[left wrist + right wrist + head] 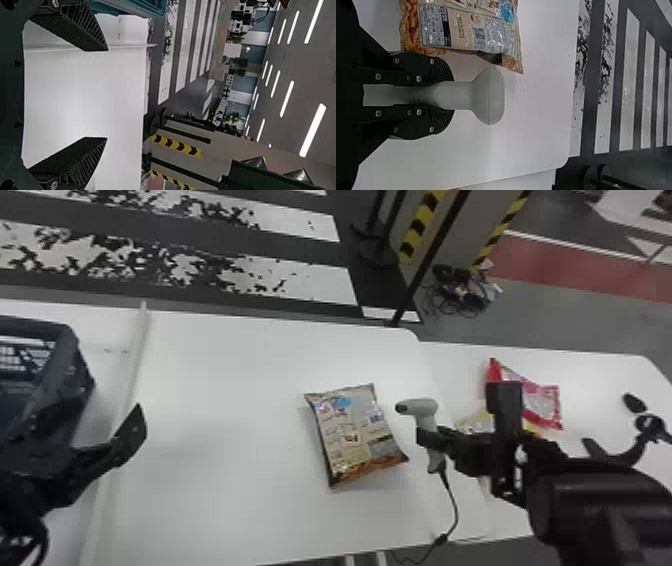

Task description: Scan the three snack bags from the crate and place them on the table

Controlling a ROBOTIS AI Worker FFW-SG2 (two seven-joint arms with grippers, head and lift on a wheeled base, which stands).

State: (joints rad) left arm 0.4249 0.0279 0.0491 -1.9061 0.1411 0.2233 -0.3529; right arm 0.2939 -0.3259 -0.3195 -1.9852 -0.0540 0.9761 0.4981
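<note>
One snack bag [352,435] lies near the scanner [422,408] the right gripper [431,437] holds.

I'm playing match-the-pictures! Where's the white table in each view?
Head view: white table, across the middle, under one snack bag.
Left wrist view: table, behind the left tool's two fingers.
Right wrist view: table, behind the scanner and under that bag.
Shared landmark: striped floor past the table.
</note>
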